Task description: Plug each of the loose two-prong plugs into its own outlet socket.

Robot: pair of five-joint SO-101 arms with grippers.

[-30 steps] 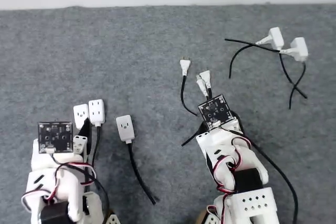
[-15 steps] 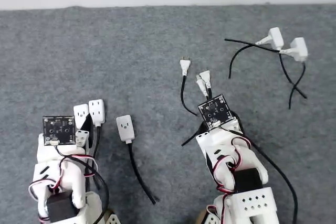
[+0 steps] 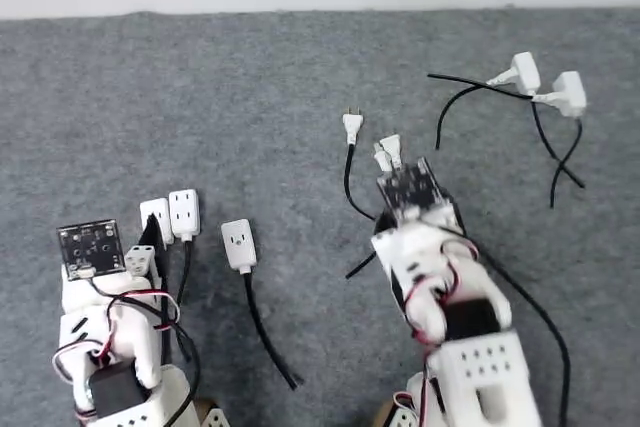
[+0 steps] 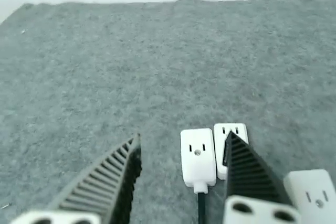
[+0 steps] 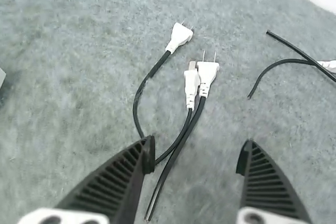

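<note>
Logged a forward advance of the right arm [image 3: 440, 287] toward the loose plugs against the frame half a second back, bringing its camera board close up behind the nearest two. Logged also a slight sideways shift of the left arm [image 3: 110, 337], away from the third socket. Found no displacement of plugs, sockets or cords on the surface [image 3: 250, 77].

Right side:
- Found right tool [image 5: 198, 142] wide open and holding nothing, poised over the black cords trailing from the plugs.
- Located lone plug [image 5: 178, 36] farthest ahead, unplugged, prongs pointing away from the arm.
- Located pronged plug [image 5: 209, 72] and short plug [image 5: 191, 82] lying side by side, touching, just ahead of the fingertips, neither inserted anywhere.

Left side:
- Found left tool [image 4: 183, 140] wide open and holding nothing.
- Located first socket [image 4: 197, 156] flat on the surface, face up, seen between the two fingers.
- Located second socket [image 4: 240, 135] touching the first, partly hidden behind one finger.
- Located third socket [image 4: 312, 192] apart from that pair, toward the middle of the surface.

Far corner, well apart from both arms: noted one connector [image 3: 520, 74] and another connector [image 3: 568, 94], white, with black cords crossing; unable to tell how they are joined.
</note>
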